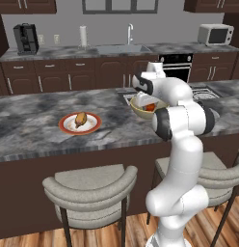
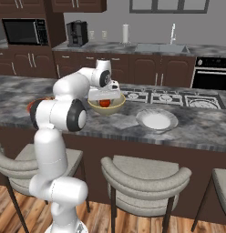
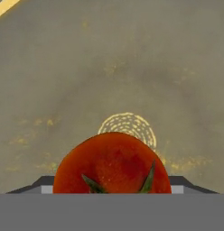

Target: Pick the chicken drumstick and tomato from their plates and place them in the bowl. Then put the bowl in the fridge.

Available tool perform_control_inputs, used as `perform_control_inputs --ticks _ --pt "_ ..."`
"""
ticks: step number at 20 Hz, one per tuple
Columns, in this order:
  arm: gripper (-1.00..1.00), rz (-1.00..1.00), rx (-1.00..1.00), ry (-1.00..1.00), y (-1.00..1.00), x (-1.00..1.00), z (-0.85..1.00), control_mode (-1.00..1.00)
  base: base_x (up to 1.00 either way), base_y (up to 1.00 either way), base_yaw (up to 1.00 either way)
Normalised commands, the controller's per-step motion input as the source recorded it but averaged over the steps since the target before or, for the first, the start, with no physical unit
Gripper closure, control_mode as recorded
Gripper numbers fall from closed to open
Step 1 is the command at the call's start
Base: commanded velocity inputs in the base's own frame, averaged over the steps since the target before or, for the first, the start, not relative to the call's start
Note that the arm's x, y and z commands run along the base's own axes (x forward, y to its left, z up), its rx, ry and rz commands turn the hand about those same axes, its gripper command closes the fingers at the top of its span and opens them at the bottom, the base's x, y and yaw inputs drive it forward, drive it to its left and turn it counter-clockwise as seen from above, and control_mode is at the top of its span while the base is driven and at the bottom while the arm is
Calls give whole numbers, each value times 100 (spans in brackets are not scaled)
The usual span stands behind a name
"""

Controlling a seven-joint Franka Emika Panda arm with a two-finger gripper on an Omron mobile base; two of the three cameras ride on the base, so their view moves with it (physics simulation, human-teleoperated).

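My gripper [image 2: 104,99] hangs just over the tan bowl [image 2: 114,108] on the island counter, shut on the tomato [image 2: 104,103], which sits low inside the bowl's rim. In the hand view the tomato [image 3: 112,167] fills the space between my fingertips, with the bowl's [image 3: 123,67] beige inside behind it. From the left, the tomato [image 1: 150,107] shows red inside the bowl [image 1: 138,107], partly behind my arm. The chicken drumstick [image 1: 81,119] lies on the red-rimmed plate [image 1: 95,125], to the left of the bowl. The white plate [image 2: 156,120] sits bare to the right of the bowl. The fridge is out of view.
A cooktop [image 2: 166,98] is set into the counter behind the bowl and white plate. Padded stools [image 1: 90,185] stand along the counter's near side. The back wall has a sink [image 1: 122,48], a microwave [image 1: 215,34] and a coffee machine [image 1: 26,38].
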Motion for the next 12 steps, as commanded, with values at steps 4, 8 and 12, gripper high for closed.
perform_control_inputs --ticks 4,8,12 --pt "-100 0 -3 0 0 1 0 -100 0 0 0" --pt "-100 0 0 0 0 0 1 -100 0 0 0" --pt "-100 0 0 0 0 0 15 -100 0 0 0"
